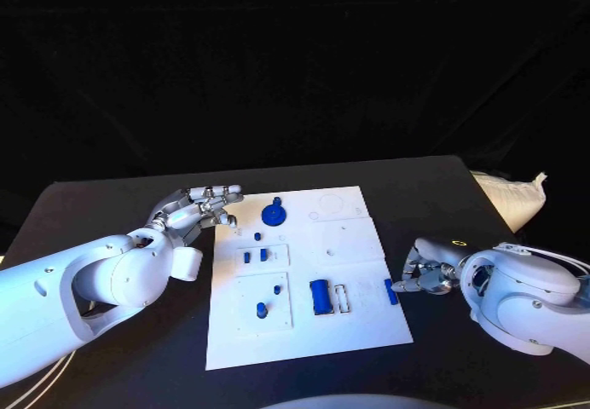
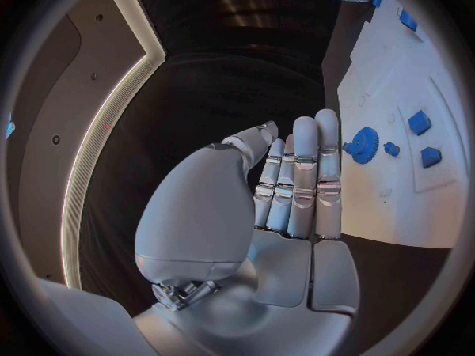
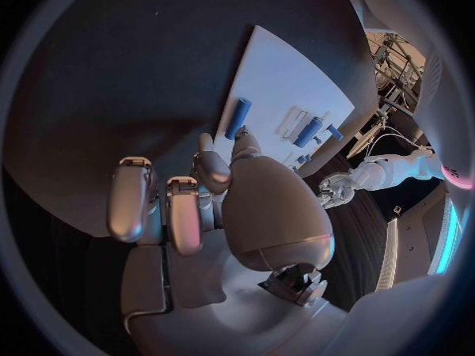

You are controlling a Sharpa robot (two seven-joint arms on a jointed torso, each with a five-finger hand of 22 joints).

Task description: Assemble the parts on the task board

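The white task board (image 1: 356,328) lies mid-table. On it are a blue gear (image 1: 273,213), a blue block (image 1: 320,296) and several small blue pieces (image 1: 262,310). A blue peg (image 1: 391,291) lies along the board's right edge. My right hand (image 1: 425,274) sits just right of that peg, its fingertips (image 3: 208,154) close to one end of the peg (image 3: 237,119); I cannot tell if they touch it. My left hand (image 1: 197,209) hovers at the board's upper left corner, holding nothing. Its straight fingers (image 2: 302,182) are near the gear (image 2: 363,144).
A white padded bag (image 1: 511,196) lies off the table's far right corner. Bare black tabletop (image 1: 135,204) surrounds the board (image 3: 287,79). The left hand (image 3: 336,190) appears beyond the board in the right wrist view.
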